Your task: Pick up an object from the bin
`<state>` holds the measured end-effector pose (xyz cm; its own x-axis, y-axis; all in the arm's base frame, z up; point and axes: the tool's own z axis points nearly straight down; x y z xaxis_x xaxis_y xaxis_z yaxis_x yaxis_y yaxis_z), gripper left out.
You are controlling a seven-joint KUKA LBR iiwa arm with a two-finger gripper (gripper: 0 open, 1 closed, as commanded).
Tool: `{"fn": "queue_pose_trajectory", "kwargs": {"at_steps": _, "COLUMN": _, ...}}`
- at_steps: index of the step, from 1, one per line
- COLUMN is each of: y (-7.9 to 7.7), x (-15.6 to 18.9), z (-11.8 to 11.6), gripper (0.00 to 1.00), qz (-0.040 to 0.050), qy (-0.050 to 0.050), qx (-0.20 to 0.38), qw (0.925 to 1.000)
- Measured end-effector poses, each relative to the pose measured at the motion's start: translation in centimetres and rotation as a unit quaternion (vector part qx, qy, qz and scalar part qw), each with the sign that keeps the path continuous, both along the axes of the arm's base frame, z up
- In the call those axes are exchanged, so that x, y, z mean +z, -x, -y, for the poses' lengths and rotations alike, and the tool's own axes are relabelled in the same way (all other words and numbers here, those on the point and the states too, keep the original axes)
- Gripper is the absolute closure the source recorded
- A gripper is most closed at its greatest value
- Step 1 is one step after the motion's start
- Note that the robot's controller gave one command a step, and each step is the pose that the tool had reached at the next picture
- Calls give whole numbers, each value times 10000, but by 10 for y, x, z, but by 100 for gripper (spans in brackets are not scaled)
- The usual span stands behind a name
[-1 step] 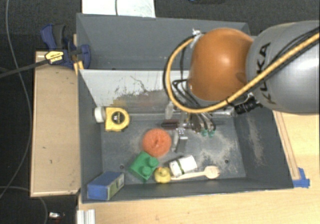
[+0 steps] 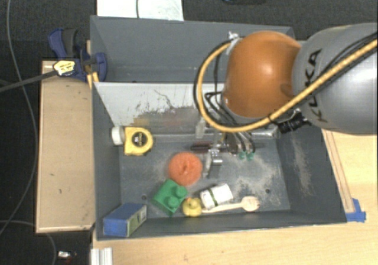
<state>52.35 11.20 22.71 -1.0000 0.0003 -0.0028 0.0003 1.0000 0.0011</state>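
My gripper (image 2: 214, 157) hangs under the arm's orange cover, low over the middle of the bin floor. Just to its left lies a round orange-red ball (image 2: 185, 167), close to the gripper; whether they touch I cannot tell. In front of the gripper lie a small white block (image 2: 216, 195) and a pale wooden spoon (image 2: 237, 205). A green toy brick (image 2: 170, 196) and a small yellow piece (image 2: 192, 206) lie in front of the ball.
A yellow tape measure (image 2: 138, 141) with a white cylinder (image 2: 118, 135) beside it sits at the left wall. A blue box (image 2: 124, 220) lies in the front left corner. The arm and its cables cover the bin's right back part.
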Motion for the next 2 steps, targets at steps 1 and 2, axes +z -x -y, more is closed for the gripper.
{"fn": "queue_pose_trajectory", "kwargs": {"at_steps": 1, "y": -31, "x": -56, "z": -22, "gripper": 0, "qz": 17, "qy": 4, "qx": 1945, "qw": 9809}}
{"fn": "queue_pose_trajectory", "kwargs": {"at_steps": 2, "y": -28, "x": -68, "z": -31, "gripper": 0, "qz": 18, "qy": 10, "qx": 2931, "qw": 9561}}
